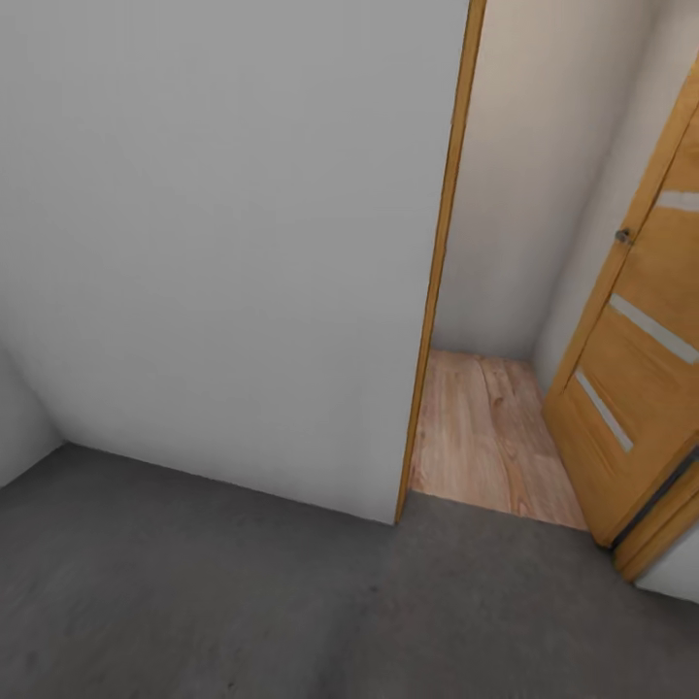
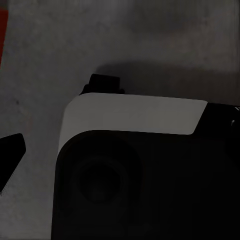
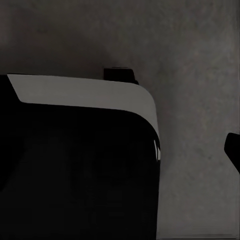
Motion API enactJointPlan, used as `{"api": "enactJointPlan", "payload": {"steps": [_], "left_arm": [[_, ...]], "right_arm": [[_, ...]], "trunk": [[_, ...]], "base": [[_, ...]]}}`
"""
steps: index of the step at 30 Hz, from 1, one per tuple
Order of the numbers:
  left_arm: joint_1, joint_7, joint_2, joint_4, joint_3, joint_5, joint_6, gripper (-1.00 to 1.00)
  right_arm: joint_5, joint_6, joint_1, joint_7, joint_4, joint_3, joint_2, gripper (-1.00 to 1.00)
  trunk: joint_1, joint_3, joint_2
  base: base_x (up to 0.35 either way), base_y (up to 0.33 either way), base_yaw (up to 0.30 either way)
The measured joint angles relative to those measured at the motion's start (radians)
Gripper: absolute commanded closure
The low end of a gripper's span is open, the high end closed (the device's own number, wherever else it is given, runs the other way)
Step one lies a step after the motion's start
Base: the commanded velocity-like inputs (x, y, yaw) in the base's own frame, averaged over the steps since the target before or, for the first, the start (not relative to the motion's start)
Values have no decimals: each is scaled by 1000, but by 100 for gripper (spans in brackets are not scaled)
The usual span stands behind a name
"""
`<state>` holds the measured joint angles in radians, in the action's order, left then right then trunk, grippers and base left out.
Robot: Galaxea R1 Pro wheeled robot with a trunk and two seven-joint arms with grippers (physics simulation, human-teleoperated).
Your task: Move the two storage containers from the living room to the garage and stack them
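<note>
The head view shows the dark grey concrete floor, a white wall and, at right, an open wooden door onto light wood planks. The left wrist view shows the robot's base and an orange-red sliver, perhaps a storage container, at upper left. How either gripper's jaws stand cannot be told.

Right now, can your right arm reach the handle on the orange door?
Probably not. The door handle sits far off by the doorway, with a stretch of grey floor in between. The right wrist view looks down beside the robot's base, so that arm seems tucked low.
</note>
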<state>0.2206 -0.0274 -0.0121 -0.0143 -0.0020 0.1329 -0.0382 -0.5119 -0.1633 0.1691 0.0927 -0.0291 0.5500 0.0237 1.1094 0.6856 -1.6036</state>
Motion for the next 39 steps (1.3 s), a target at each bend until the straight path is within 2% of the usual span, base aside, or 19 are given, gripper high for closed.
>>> {"api": "enactJointPlan", "payload": {"steps": [39], "left_arm": [[0,0,0,0,0,0,0,-100]], "right_arm": [[11,11,0,-2,0,3,0,-100]], "trunk": [[0,0,0]], "base": [[0,0,-292]]}}
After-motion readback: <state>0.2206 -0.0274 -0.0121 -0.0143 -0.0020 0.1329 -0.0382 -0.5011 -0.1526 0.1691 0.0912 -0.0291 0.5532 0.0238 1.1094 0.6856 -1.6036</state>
